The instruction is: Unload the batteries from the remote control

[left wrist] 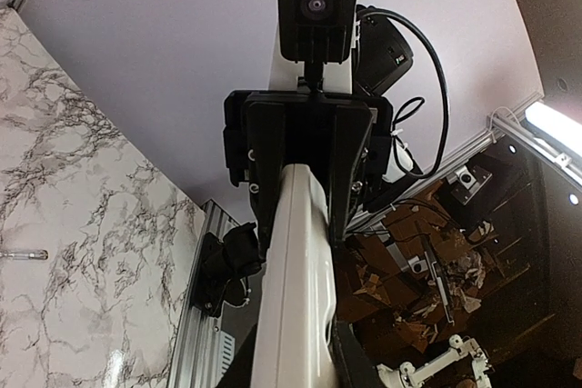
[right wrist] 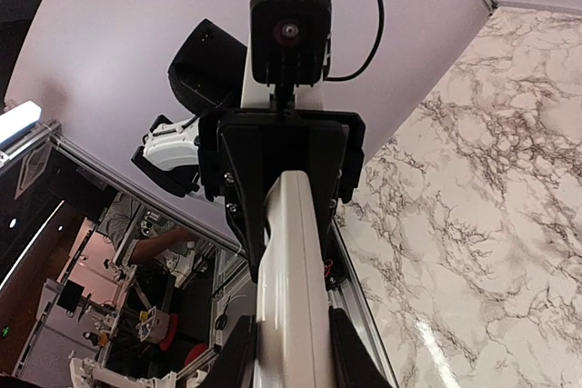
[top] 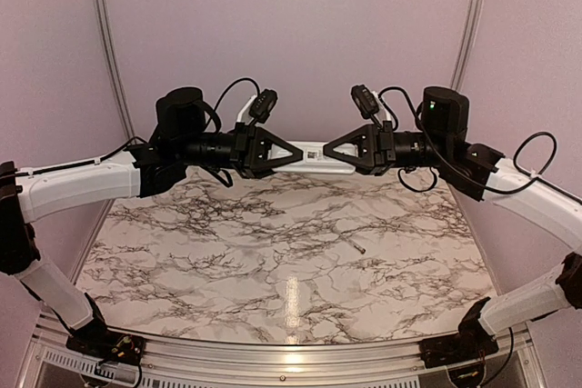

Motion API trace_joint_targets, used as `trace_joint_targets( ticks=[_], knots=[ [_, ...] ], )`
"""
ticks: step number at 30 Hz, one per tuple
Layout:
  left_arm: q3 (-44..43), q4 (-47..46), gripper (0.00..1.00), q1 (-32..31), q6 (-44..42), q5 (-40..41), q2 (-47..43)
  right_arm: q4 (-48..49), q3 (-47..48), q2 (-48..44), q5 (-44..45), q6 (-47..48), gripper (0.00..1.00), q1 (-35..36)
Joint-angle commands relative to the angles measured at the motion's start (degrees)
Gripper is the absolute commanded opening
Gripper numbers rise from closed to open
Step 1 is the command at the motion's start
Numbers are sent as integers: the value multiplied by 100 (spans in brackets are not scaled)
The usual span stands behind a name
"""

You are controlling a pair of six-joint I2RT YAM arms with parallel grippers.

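Slim white rectangular plastic remote control is in the air, level, above the far part of the white-and-grey marbled desk, bridging the two arms. Right jaws are clenched on its right end; the right wrist view shows a dark finger on either side of the white bar. Left jaws meet its left end and look clamped on it in the top view. The left wrist view shows the bar between the dark fingers too.

The batteries are not visible in any view, and whether they sit inside the remote cannot be told. A thin grey rod lies alone on the desk, well apart from both arms.

Step in hand, by my reading: handover of the remote from the right jaws to the left. No battery is out yet, so the task is early.

Next move calls for the left side to keep a firm hold while the right opens and backs away. Risk is twisting the bar out of either grip.
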State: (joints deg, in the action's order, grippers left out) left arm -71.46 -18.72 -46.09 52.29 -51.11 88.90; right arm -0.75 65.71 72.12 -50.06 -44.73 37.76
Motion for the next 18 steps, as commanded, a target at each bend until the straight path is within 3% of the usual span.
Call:
trace_joint_targets(
  ticks=[1, 4, 12, 18],
  knots=[
    [34, -76, 0, 12, 92, 14, 28, 93, 33, 76, 45, 49, 0, 36],
    [58, -7, 0, 12, 124, 150, -7, -291, 136, 95, 230, 190, 4, 34],
    [257, 527, 0, 13, -33, 797, -257, -2282, 1172, 194, 1582, 1184, 66, 21],
    [185, 1337, 0, 43, -592, 1278, -442, -3092, 1723, 64, 2426, 1454, 80, 21]
  ],
)
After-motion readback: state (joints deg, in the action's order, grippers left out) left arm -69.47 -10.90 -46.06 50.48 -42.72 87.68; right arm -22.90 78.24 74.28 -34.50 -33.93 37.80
